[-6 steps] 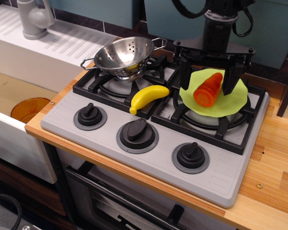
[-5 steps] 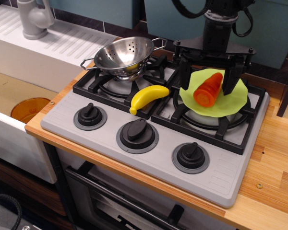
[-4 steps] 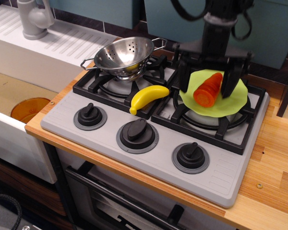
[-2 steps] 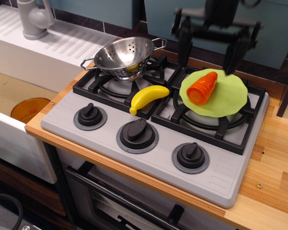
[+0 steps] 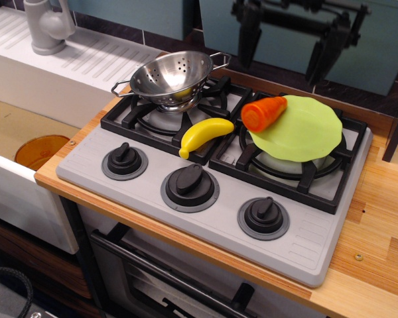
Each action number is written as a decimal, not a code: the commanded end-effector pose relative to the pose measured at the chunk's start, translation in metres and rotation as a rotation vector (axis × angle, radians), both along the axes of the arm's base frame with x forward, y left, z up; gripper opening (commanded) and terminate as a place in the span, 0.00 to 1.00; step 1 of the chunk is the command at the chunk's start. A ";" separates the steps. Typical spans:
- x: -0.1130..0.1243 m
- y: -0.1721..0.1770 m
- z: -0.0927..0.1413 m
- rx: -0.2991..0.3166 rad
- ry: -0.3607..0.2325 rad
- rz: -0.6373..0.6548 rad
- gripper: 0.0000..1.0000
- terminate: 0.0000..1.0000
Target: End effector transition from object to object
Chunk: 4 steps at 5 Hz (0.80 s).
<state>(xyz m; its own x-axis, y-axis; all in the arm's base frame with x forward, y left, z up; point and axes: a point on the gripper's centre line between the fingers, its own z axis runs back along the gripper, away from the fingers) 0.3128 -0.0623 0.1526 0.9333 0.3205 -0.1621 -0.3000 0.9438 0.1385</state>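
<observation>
An orange toy carrot [image 5: 263, 112] lies on its side at the left edge of a green plate [image 5: 298, 129] on the right rear burner. A yellow banana [image 5: 205, 134] lies on the stove between the two grates. My gripper [image 5: 284, 52] hangs high above the plate, near the top of the view, its two black fingers [image 5: 247, 40] wide apart and holding nothing. It is clear of the carrot.
A steel colander [image 5: 172, 74] sits on the left rear burner. Three black knobs [image 5: 189, 183] line the grey stove front. A sink [image 5: 33, 132] with an orange disc [image 5: 41, 150] and a grey faucet [image 5: 46, 25] lie left. A wooden counter [image 5: 378, 225] runs right.
The gripper, which straddled the carrot on the plate, has opened and risen well above it. The carrot has rolled left to the plate's edge.
</observation>
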 end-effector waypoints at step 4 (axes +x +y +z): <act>0.035 0.063 -0.050 -0.080 -0.217 -0.123 1.00 0.00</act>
